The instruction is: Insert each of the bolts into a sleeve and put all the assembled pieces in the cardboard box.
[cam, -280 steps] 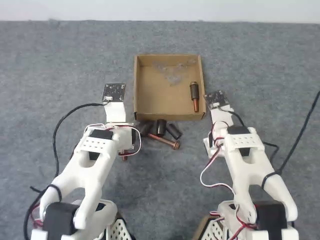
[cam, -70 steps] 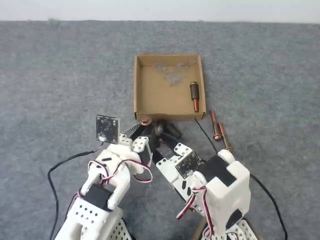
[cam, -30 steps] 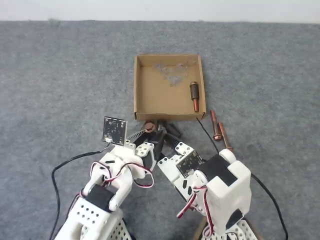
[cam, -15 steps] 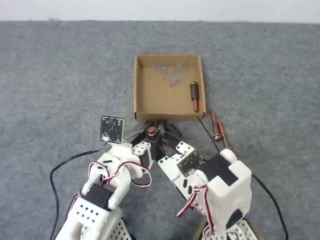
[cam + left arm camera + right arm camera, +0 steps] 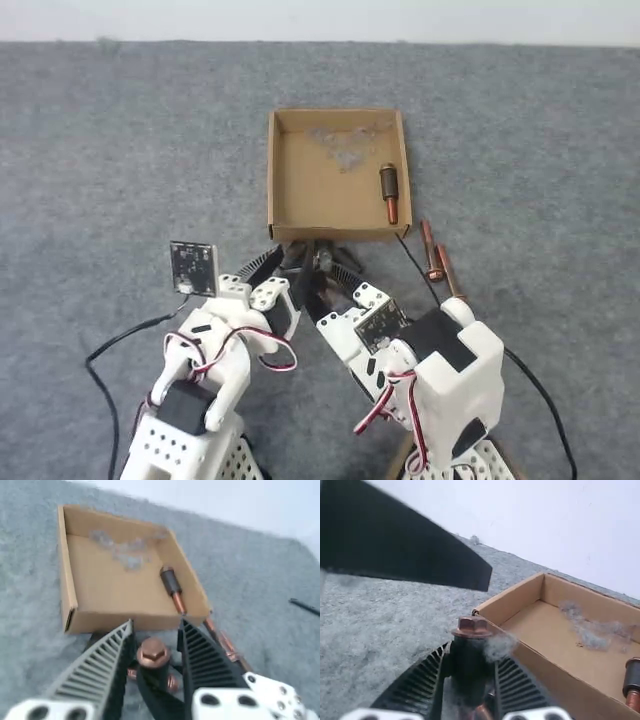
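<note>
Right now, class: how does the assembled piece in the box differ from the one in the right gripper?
The boxed piece lies flat in the cardboard box; the gripped piece stands upright. The boxed piece lies free; the gripped piece is clamped in the right gripper. Both are bolt-in-sleeve assemblies.

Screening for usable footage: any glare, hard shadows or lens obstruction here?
High view: soft even light, no hard shadows on the grey carpet or brown cardboard box. Left wrist view: no glare, sheen on the copper hex-head bolt between the open fingers of the left claw. Right wrist view: bright backdrop; a dark shape blocks carpet beyond the black cylindrical sleeve in the right claw.
</note>
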You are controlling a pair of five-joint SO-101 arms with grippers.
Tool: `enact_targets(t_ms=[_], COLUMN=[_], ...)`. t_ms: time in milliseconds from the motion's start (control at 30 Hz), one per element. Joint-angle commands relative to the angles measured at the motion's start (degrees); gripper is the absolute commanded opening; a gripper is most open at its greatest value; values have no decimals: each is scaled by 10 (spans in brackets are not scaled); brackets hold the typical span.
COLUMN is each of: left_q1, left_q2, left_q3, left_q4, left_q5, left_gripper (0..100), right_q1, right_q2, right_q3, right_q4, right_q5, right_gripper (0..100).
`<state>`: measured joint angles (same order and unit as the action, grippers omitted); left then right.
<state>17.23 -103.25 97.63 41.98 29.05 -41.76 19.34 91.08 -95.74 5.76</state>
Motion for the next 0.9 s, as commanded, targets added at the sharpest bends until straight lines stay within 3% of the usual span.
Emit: enact_targets(t_ms=[0,267,433,567,867], left_q1=[-11,-94,-102,-143,-246], left_q2=[-11,-12,-12,-12,-11], left_q3=[-27,-27,-27,-22,-10], left_q4=[4,3,4,7,124], left_q5=[6,5,4,1,-167], left_gripper=[134,130,3,9,9], right_q1=[12,21,27,28,28], right_q2=[-8,-7,-7,-7,-8], right_q3=[-19,-19,-19,-19,-18], right_q4=[-2,-2,-5,-6,-7], right_q5=[-4,-4,-4,-4,-4], right_gripper=[6,6,6,6,6])
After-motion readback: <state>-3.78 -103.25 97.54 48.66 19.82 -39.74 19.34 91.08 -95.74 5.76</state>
